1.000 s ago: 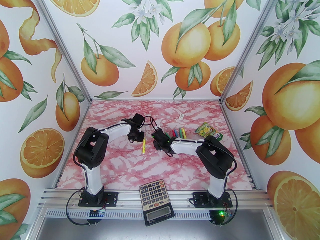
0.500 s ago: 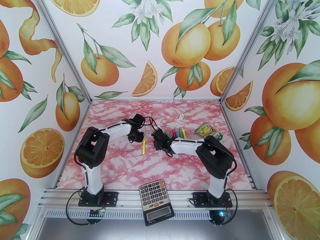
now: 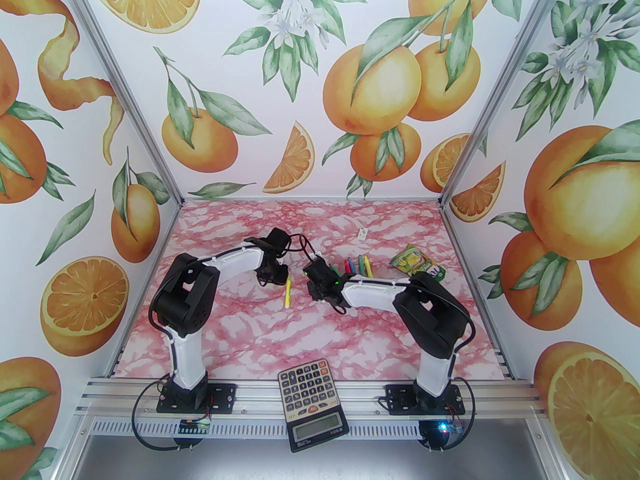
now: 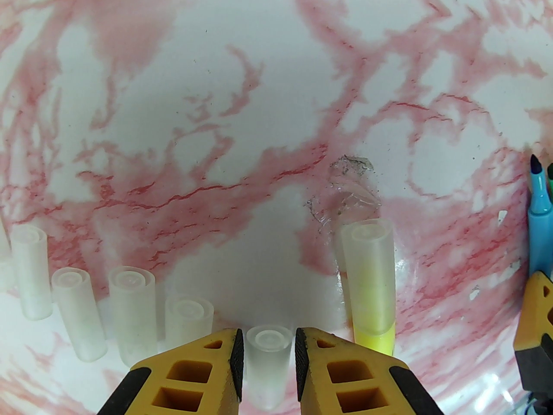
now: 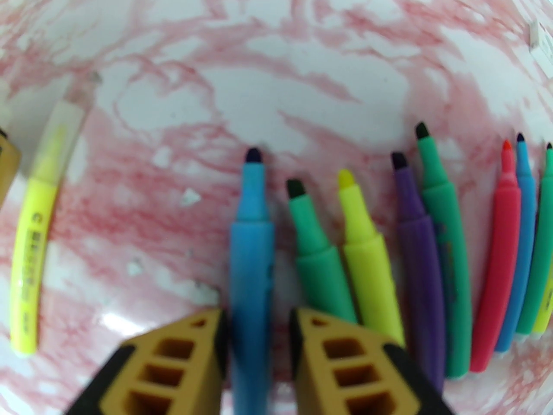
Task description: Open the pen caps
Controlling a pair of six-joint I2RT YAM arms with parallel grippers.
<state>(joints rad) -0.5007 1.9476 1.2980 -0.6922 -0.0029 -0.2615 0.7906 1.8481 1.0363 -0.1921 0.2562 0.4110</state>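
The left wrist view resolves what the top view cannot: a row of loose clear pen caps (image 4: 131, 314) left of the yellow pen (image 4: 373, 339), another cap (image 4: 268, 361) between the left gripper (image 4: 268, 333) fingers, and one cap (image 4: 369, 275) seated on that pen. Those jaws stand slightly apart, a sliver clear of the cap, gripping nothing. The right gripper (image 5: 257, 314), right of the yellow pen, is narrowly open astride a bare-tipped blue pen (image 5: 250, 231). From above, nothing has visibly shifted since a second ago. Both arms bend at the elbow, forearms angled inward, grippers pointing down either side of the yellow pen.
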